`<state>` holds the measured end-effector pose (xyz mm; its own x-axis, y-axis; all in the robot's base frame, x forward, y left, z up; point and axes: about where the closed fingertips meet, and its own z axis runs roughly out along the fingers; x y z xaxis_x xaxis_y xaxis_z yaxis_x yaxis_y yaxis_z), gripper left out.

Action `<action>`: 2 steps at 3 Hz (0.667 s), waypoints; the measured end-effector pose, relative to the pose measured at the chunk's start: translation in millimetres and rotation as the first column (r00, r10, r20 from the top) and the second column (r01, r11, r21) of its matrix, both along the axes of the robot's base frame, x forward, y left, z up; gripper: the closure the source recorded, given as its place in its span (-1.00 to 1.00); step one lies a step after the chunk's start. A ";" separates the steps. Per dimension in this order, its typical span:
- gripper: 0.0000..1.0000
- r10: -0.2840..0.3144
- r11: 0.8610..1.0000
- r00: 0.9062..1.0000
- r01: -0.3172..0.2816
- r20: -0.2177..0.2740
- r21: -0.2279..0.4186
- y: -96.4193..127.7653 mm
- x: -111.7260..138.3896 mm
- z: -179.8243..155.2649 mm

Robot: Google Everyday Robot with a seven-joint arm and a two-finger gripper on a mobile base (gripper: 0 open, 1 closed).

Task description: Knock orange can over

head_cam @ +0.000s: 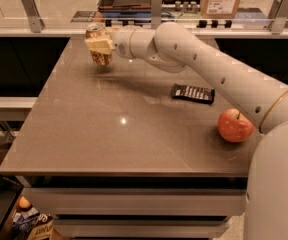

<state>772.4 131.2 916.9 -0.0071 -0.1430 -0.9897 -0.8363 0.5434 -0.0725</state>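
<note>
The orange can (99, 57) hangs above the table's far left, its silver top (95, 30) leaning slightly left. My gripper (100, 45) reaches in from the right on the white arm (209, 69) and is closed around the can's middle. A pale finger (99, 45) crosses the front of the can. The can's base is clear of the tabletop.
A red-orange apple (235, 125) sits near the table's right edge. A flat black packet (193, 92) lies mid-right. The grey table (109, 134) has a rail and counter with boxes behind it. Snack bags lie on the floor at lower left (29, 221).
</note>
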 end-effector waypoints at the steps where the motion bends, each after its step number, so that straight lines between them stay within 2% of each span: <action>1: 1.00 -0.016 0.998 1.000 0.015 -0.015 -0.062 -9.4 -4.7 9.8; 2: 1.00 -0.050 0.989 0.998 0.044 -0.046 -0.140 -20.8 -9.2 11.8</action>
<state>763.2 110.4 928.8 -0.0649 -0.2776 -0.9585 -0.8145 0.5697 -0.1098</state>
